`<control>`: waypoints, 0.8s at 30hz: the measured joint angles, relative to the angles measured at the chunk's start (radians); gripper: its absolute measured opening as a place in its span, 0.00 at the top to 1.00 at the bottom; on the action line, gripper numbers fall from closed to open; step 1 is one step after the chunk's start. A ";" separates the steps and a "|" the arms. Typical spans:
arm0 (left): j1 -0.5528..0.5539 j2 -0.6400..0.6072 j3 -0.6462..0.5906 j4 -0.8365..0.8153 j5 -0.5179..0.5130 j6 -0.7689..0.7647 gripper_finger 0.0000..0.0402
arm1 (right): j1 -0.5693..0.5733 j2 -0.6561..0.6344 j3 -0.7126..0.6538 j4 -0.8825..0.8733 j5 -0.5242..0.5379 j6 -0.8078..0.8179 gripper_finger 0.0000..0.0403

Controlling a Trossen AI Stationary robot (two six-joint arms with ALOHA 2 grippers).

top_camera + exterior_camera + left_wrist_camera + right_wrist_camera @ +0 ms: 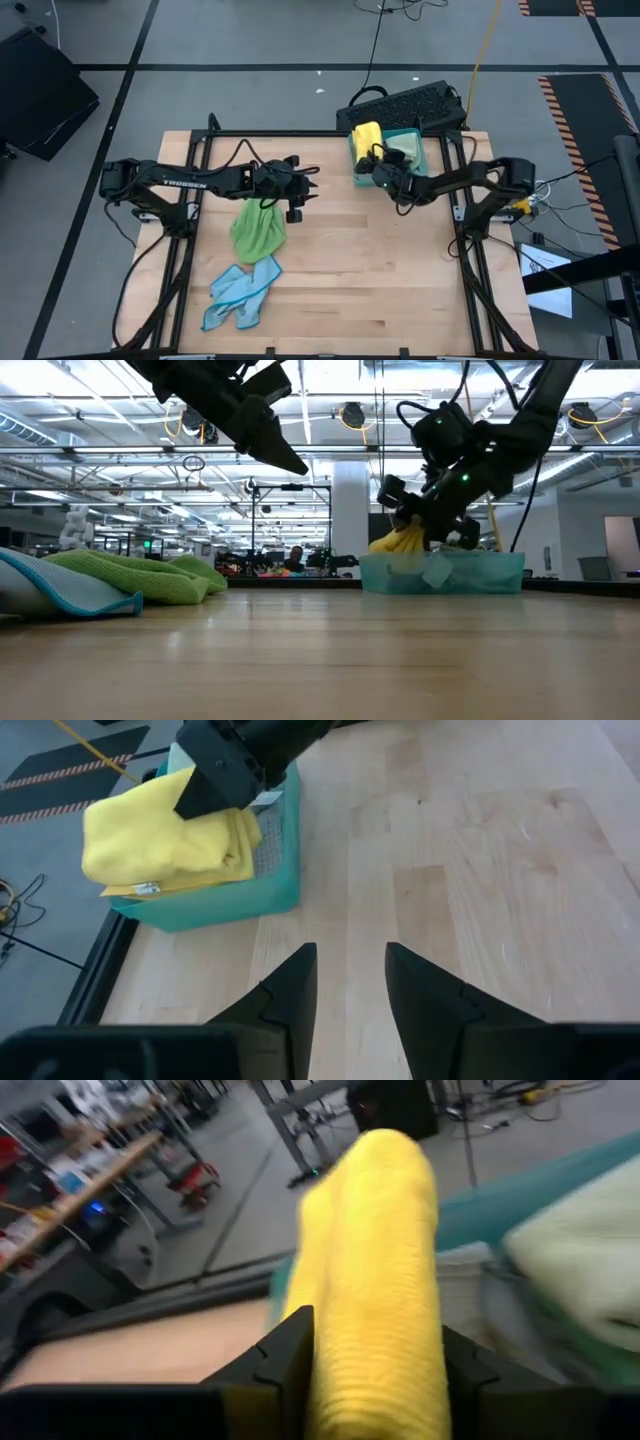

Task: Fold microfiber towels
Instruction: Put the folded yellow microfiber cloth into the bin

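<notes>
A folded yellow towel (375,1270) sits between the right gripper's (378,166) part-open fingers at the teal tray (430,160); whether they grip it cannot be told, and a pale folded towel (402,150) lies just beyond in the tray. Two towels look done. Below the left gripper (300,193), part open and empty, a bright green towel (256,231) and beyond it a light blue towel (240,295) lie crumpled, unfolded.
</notes>
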 joint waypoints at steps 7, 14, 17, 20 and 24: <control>0.000 0.000 0.000 0.000 0.000 0.000 0.70 | 0.000 -0.104 0.000 -0.280 -0.002 0.075 0.67; 0.000 0.000 0.000 0.000 0.000 0.000 0.70 | -0.022 -0.180 0.000 -0.366 -0.114 0.021 0.67; 0.000 0.000 0.000 0.000 0.000 0.000 0.70 | -0.038 -0.210 -0.001 -0.432 -0.185 0.039 0.67; 0.000 0.000 0.000 0.000 0.000 0.000 0.70 | -0.041 -0.263 -0.001 -0.492 -0.185 0.032 0.67; 0.000 0.000 0.000 -0.006 0.000 0.000 0.70 | -0.066 -0.343 -0.001 -0.627 -0.207 0.023 0.67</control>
